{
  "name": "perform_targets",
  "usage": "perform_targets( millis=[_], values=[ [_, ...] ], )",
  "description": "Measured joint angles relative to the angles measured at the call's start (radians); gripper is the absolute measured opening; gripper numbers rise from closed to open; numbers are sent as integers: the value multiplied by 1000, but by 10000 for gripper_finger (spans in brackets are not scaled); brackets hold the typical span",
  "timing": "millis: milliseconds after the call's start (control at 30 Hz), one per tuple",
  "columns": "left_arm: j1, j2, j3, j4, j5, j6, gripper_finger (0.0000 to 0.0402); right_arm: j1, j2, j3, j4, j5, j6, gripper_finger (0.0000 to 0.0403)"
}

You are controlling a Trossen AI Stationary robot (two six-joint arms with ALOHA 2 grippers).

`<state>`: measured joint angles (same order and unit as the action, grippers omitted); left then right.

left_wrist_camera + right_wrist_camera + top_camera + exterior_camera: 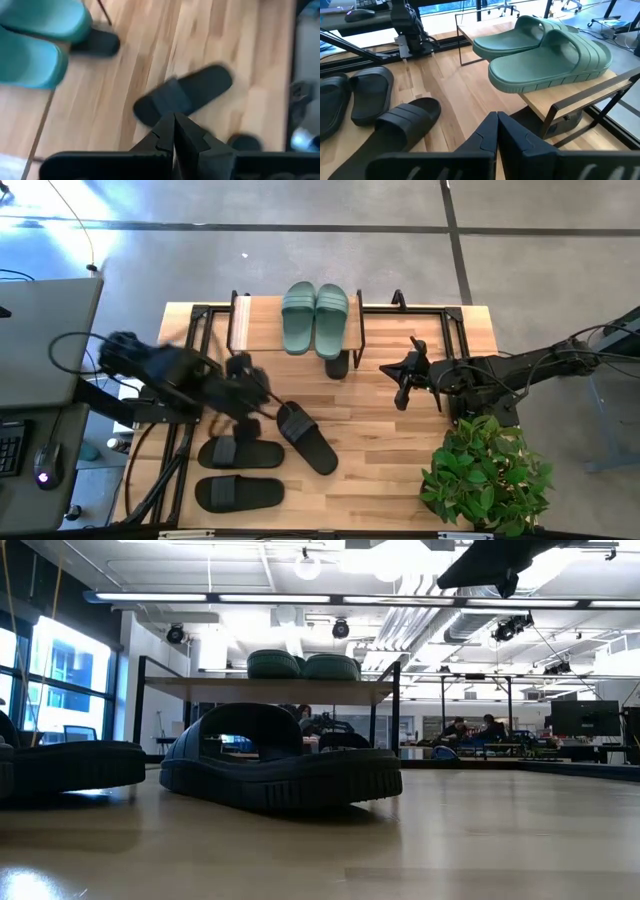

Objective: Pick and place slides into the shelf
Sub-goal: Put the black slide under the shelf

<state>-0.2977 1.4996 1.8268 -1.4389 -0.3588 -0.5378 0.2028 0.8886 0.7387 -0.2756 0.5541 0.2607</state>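
- Nearest, at lower left of the high view, two black slides point(238, 474) lie flat on the table point(400, 470).
- Above them, left gripper point(262, 392), fingers pressed together, hovers by an angled black slide point(306, 437).
- Right gripper point(402, 383), fingers together, waits mid-right.
- Farthest, green slides point(315, 317) sit atop the shelf point(242, 325).

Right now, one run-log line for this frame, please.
green pair on shelf | one black slide under shelf | three on table | left gripper, right gripper shut

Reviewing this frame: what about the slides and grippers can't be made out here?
- Black slide under the shelf: mostly hidden by the top board, high view.
- Left gripper: motion-blurred, high view.
- Left gripper: out of frame, low view.
- Slide cut off by the edge, low view.
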Motion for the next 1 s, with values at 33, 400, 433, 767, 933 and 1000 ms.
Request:
perform_targets(
  millis=[33, 400, 433, 767, 933, 1000],
  values=[
    [1, 29, -4, -10, 2, 3, 1, 0, 0, 0, -1, 0, 0, 0],
    [3, 323, -8, -19, 82, 33, 82, 0, 0, 0, -18, 0, 0, 0],
    [3, 344, -8, -5, 90, 33, 97, 0, 0, 0, -21, 0, 0, 0],
    [16, 538, -9, 156, 121, -136, 217, 0, 0, 1, -58, 35, 3, 0],
    [41, 613, -8, 137, 114, -172, 227, 0, 0, 1, -77, 47, 0, 0],
    [52, 636, -10, 113, 113, -174, 227, 0, 0, 0, -81, 47, 0, 0]
  ],
)
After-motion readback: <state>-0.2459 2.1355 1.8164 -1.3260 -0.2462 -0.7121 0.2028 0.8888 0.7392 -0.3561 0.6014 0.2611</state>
